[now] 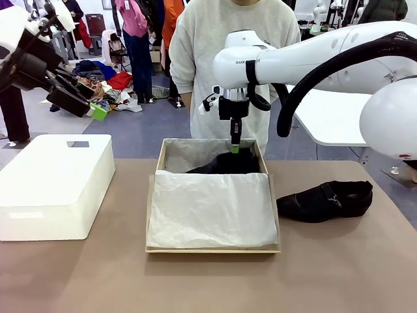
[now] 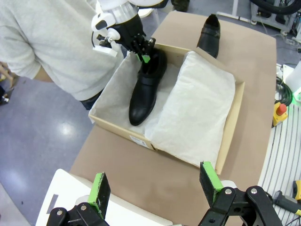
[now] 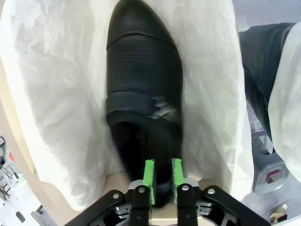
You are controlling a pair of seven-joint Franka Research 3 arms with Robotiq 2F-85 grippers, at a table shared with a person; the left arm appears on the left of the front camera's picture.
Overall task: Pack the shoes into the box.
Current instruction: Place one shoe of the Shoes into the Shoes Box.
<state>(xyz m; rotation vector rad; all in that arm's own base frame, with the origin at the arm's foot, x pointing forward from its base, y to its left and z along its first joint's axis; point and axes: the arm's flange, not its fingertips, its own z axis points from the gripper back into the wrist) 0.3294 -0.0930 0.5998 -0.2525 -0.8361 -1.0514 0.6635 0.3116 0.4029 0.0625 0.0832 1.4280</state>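
Since the first shoe (image 3: 141,80) lies in the box (image 1: 156,195), the right gripper (image 3: 162,165) straddles its heel, grip unclear; the left gripper (image 2: 153,172) hangs open, clear of the box.

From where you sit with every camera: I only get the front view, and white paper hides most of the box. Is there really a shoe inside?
Observer: Yes, the left wrist view shows one whole shoe lying on the tissue paper along the box's far wall.
Operator: Is that hand gripping it?
Observer: The right hand has its green pads either side of the heel rim, close together. Whether they pinch it, I can't tell.
Operator: And the other hand?
Observer: The left hand is wide open, holding nothing.
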